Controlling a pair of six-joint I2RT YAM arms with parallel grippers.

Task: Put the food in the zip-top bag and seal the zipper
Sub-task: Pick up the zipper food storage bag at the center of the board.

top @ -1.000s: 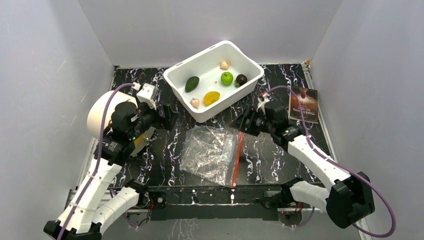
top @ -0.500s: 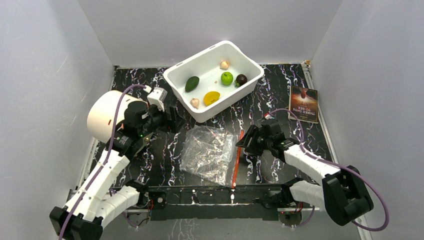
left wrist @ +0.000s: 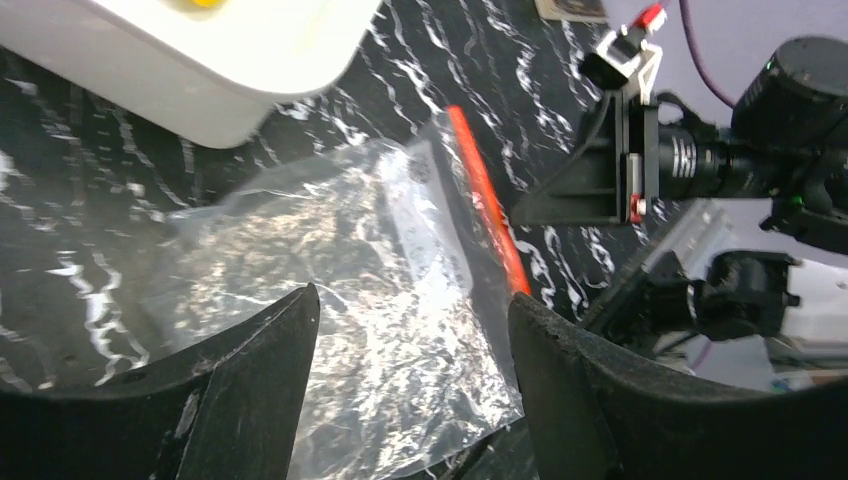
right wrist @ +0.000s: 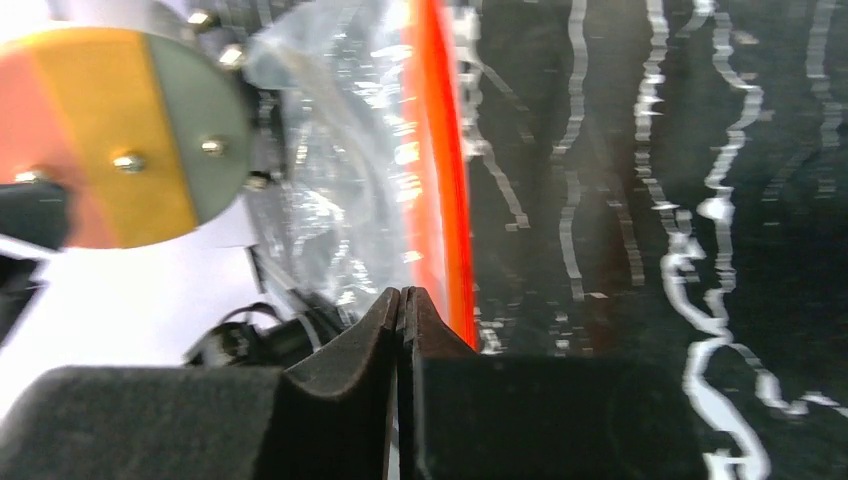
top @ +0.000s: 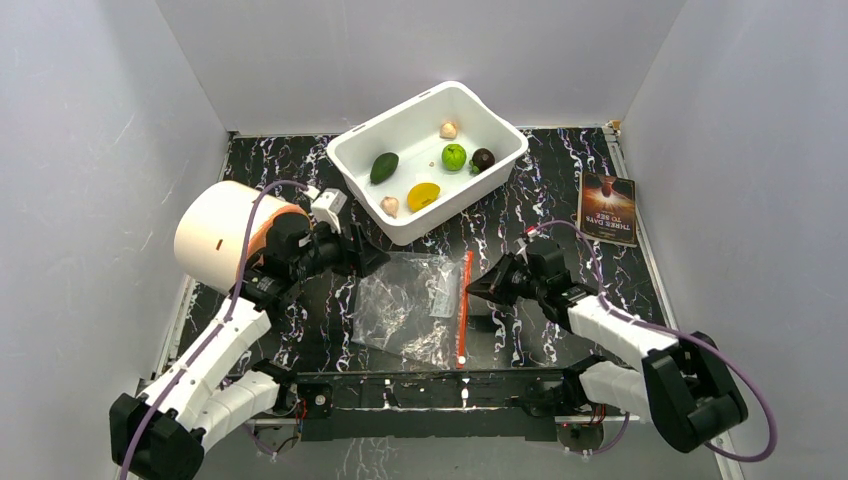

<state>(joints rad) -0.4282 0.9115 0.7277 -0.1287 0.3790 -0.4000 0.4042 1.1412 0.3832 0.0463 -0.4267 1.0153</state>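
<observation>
The clear zip-top bag (top: 405, 305) lies flat on the black marbled table, its red-orange zipper (top: 463, 305) along the right edge. My right gripper (top: 472, 288) is shut on nothing just beside the zipper (right wrist: 440, 150); the jaws (right wrist: 402, 292) are pressed together. My left gripper (top: 375, 260) hangs open over the bag's left side (left wrist: 350, 250), nothing between its fingers (left wrist: 410, 300). The food sits in the white tub (top: 440, 215): avocado (top: 383, 167), lime (top: 454, 156), dark fruit (top: 483, 158), mango piece (top: 423, 195), two garlic bulbs (top: 449, 129) (top: 389, 205).
A white cylinder (top: 215, 235) stands at the left behind the left arm. A dark book (top: 607, 208) lies at the right edge. Grey walls close in the table on three sides. The tub stands just behind the bag.
The right gripper came down near the bag's mouth and shut there; the bag and zipper shifted left. The left gripper moved right over the bag and narrowed a little.
</observation>
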